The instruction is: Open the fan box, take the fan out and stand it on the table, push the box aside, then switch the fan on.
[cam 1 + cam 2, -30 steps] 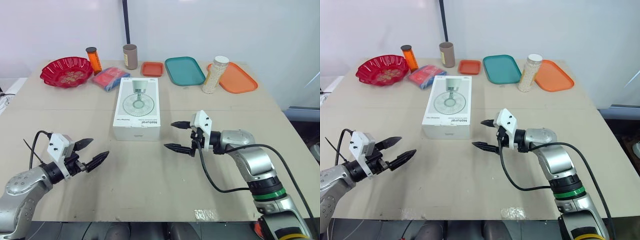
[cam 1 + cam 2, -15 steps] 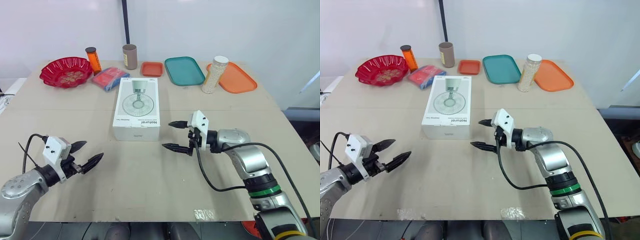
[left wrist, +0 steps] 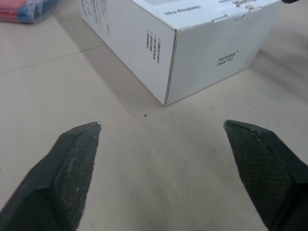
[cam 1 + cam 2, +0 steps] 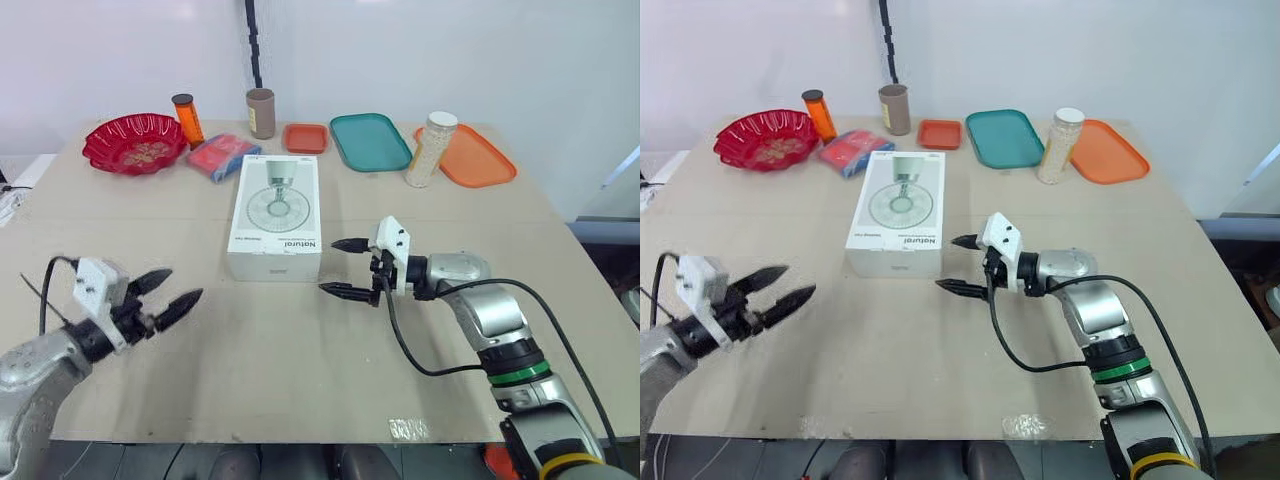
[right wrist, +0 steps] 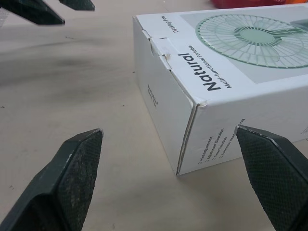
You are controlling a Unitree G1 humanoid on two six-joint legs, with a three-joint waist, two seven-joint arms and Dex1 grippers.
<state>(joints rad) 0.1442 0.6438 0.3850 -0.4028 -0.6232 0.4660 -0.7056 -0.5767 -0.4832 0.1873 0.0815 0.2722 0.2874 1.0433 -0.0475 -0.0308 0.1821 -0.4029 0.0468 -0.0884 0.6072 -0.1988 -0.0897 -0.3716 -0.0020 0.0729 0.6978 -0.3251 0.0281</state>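
Note:
The white fan box (image 4: 276, 214) lies flat and closed in the middle of the table, a fan pictured on its lid. My right gripper (image 4: 343, 267) is open, just right of the box's near right corner, fingertips pointing at it and apart from it. In the right wrist view that corner of the box (image 5: 192, 103) fills the space between my open fingers (image 5: 72, 168). My left gripper (image 4: 167, 289) is open near the table's front left, well short of the box. The left wrist view looks at the box's near end (image 3: 216, 53) from a distance.
Along the far edge stand a red bowl (image 4: 133, 144), an orange bottle (image 4: 186, 118), a red and blue packet (image 4: 218, 156), a brown cup (image 4: 261, 112), a small orange tray (image 4: 304, 137), a teal tray (image 4: 371, 141), a white jar (image 4: 427, 149) and an orange tray (image 4: 475, 157).
My right gripper has crept left toward the box's near right corner. My left gripper has drawn back to the left.

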